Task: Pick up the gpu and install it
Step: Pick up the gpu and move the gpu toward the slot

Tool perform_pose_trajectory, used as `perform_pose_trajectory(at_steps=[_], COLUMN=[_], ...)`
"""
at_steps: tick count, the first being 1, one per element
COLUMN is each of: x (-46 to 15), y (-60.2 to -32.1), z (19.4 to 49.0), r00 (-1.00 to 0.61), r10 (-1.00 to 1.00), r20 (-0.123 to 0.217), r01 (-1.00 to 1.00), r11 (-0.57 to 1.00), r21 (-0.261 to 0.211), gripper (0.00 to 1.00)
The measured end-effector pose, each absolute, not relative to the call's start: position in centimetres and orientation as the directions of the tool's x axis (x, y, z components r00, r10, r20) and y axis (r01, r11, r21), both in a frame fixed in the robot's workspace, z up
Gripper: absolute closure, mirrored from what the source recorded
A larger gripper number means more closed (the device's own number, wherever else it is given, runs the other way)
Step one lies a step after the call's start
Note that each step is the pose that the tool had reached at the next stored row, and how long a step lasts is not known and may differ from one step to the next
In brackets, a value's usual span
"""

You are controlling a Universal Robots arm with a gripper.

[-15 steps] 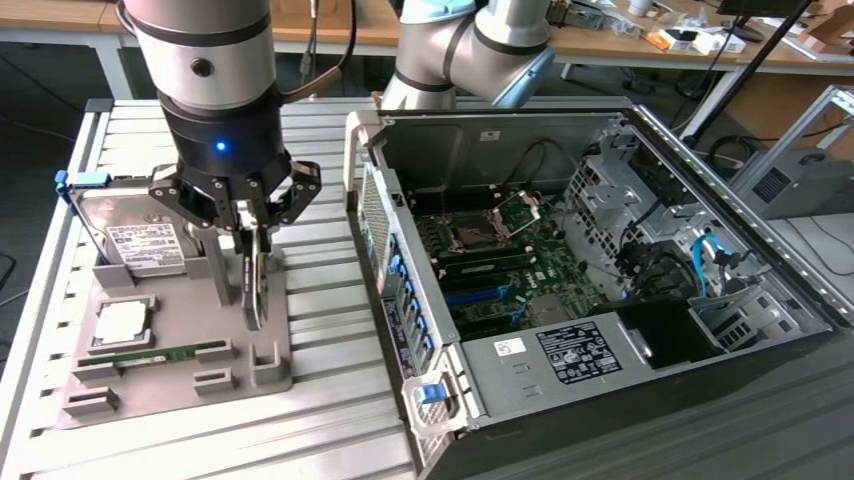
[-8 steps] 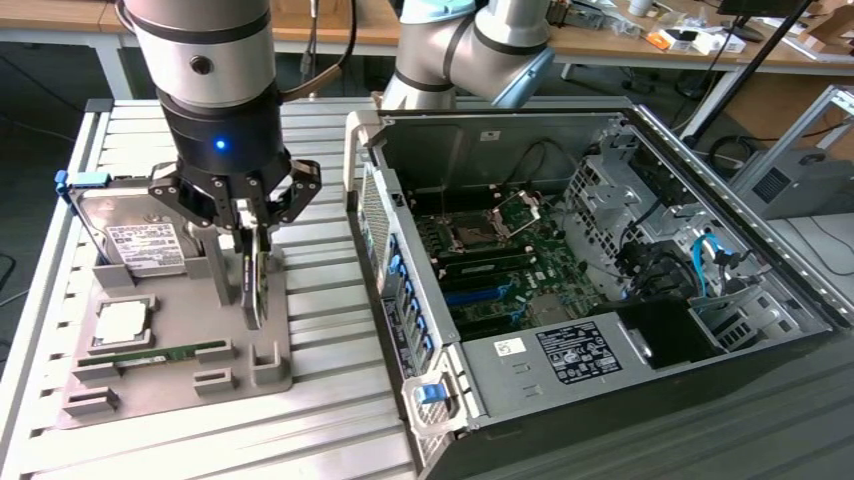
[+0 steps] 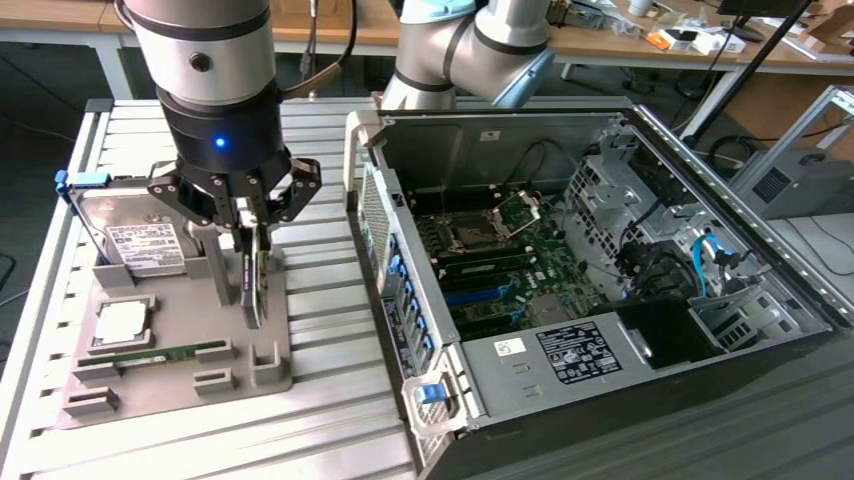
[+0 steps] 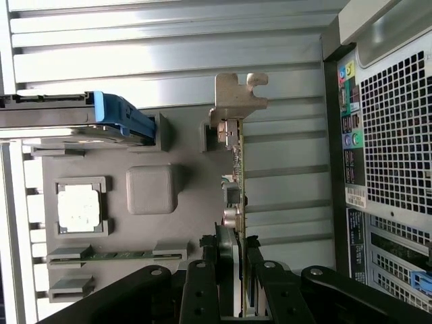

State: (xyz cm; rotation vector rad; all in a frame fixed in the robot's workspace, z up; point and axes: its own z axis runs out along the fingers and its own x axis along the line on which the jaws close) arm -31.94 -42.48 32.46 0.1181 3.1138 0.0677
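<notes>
The gpu point(image 3: 252, 285) is a thin dark card standing on edge in a slot of the grey parts tray point(image 3: 174, 385), at the exterior view's left. My gripper point(image 3: 248, 232) hangs straight above it, its fingers down on either side of the card's upper edge and shut on it. In the wrist view the gpu point(image 4: 235, 175) runs edge-on from its pale metal bracket point(image 4: 236, 98) into my gripper point(image 4: 235, 260), with a black finger point(image 4: 225, 256) pressed against each face. The card's lower edge still sits at the tray's holder.
On the same tray stand a silver hard drive point(image 3: 134, 235) with a blue clip, a processor point(image 3: 120, 320) and a green memory stick point(image 3: 160, 355). The open computer case point(image 3: 534, 150) lies to the exterior view's right, its motherboard point(image 3: 507, 270) exposed. Everything rests on a slatted metal table point(image 3: 320, 400).
</notes>
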Motion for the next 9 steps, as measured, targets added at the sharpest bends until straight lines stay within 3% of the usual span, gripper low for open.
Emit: perform_pose_trajectory(at_steps=[9], x=[-31.94], y=[-42.48], z=[32.69], r00=[-0.997], r10=[0.076], r20=[-0.023], r01=[0.075], r11=[0.996], r21=[0.044], gripper=[0.73])
